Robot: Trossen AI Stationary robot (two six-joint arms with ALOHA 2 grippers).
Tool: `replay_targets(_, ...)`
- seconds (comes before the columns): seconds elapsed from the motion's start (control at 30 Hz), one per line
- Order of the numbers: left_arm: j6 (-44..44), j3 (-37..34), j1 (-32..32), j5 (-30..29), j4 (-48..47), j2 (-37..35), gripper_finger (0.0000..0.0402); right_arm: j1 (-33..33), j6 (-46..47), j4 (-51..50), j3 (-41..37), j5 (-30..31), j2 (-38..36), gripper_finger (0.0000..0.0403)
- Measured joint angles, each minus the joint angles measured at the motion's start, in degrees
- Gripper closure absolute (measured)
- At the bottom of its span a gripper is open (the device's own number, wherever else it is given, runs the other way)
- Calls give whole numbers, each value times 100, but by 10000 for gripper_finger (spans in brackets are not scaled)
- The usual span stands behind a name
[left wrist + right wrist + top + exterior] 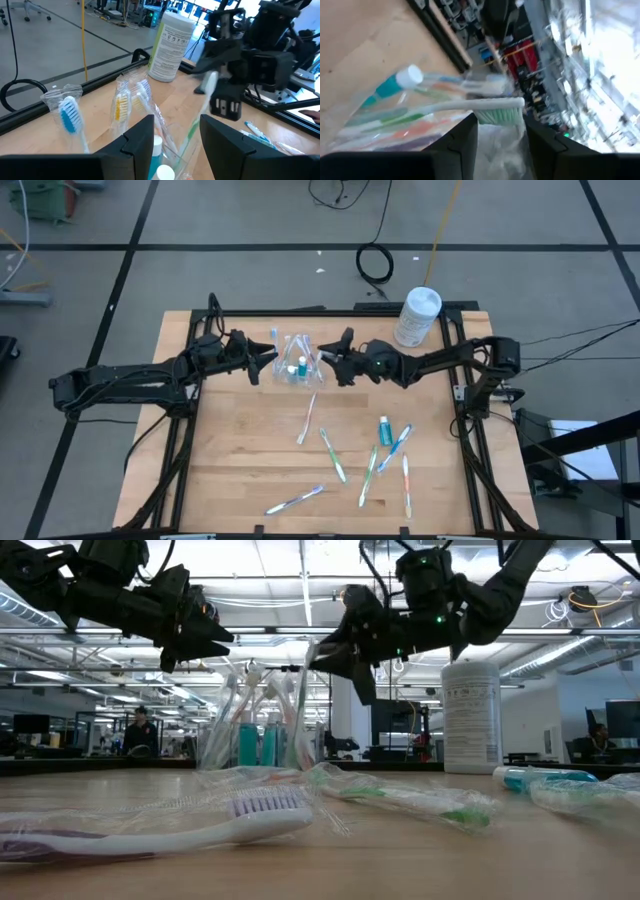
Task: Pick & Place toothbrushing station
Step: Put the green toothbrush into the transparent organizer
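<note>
The clear cup [296, 366] stands on the table's far middle with several toothbrushes and blue toothpaste tubes [247, 743] upright in it. My left gripper [272, 358] hangs open just left of the cup, at brush-head height [225, 638], with nothing between its fingers. My right gripper [325, 360] is level at the cup's right side. Its fingers are apart [501, 117], and the green-bristled head of a wrapped toothbrush [500, 111] lies across their tips. That brush's handle [192, 131] slants down into the cup. My right gripper comes at the cup level from the table's right. The green-bristled head [492, 114] lies across the gap at the fingertips, and its clear wrapper [500, 145] fills the gap. I cannot tell whether the fingers touch the brush.
A white canister [417, 315] stands at the far right corner. Several wrapped toothbrushes [333, 455] and a blue tube [385, 430] lie loose on the near half of the table. One purple-bristled brush [265, 805] lies close in the low view. Black frame rails [468, 395] run along the table's sides.
</note>
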Motion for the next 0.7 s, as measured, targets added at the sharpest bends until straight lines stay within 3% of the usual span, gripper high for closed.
replay_targets(0.33, 0, 0, -2, 1, -9, -2, 236, -4, 500, -107, 74, 126, 248, 189)
replay_targets(0.53, 0, 0, -2, 1, -27, -2, 236, 47, 447, 610, 74, 1238, 239, 163)
replay_targets(0.7, 0, 0, 0, 2, -48, -2, 236, 145, 252, 622, 75, 1868, 241, 161)
